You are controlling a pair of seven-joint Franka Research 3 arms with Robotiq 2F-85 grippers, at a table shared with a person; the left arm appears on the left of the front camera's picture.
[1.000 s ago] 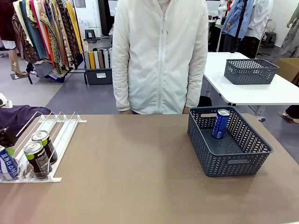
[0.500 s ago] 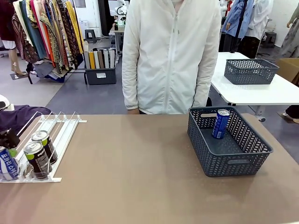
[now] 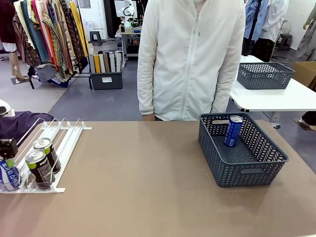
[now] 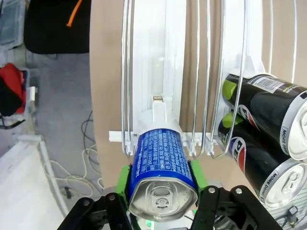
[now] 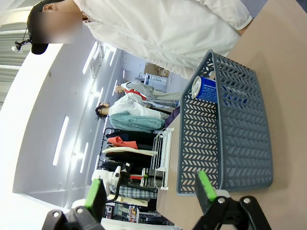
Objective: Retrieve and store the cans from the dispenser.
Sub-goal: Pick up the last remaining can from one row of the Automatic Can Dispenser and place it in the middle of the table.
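Note:
The dispenser (image 3: 69,134) is a white wire-railed rack at the table's left edge. At its low end, my left gripper (image 4: 160,186) is shut on a blue can (image 4: 160,160), its green pads (image 4: 123,178) pressed against both sides of the can. From the front, this gripper (image 3: 7,157) and the blue can (image 3: 7,174) sit at the far left edge. Two black cans with green tops (image 3: 47,153) (image 3: 38,169) rest in the neighbouring lane (image 4: 268,103). Another blue can (image 3: 233,131) stands in the grey basket (image 3: 247,170). My right gripper (image 5: 151,194) hangs open and holds nothing, off to the side of the basket (image 5: 225,148).
A person in a white jacket (image 3: 190,59) stands at the table's far edge, hands down. The brown tabletop (image 3: 143,177) lies bare between dispenser and basket. A second grey basket (image 3: 264,75) sits on a white table behind.
My left gripper has closed on the blue can at the dispenser's low end. The person has stepped to the right along the far edge.

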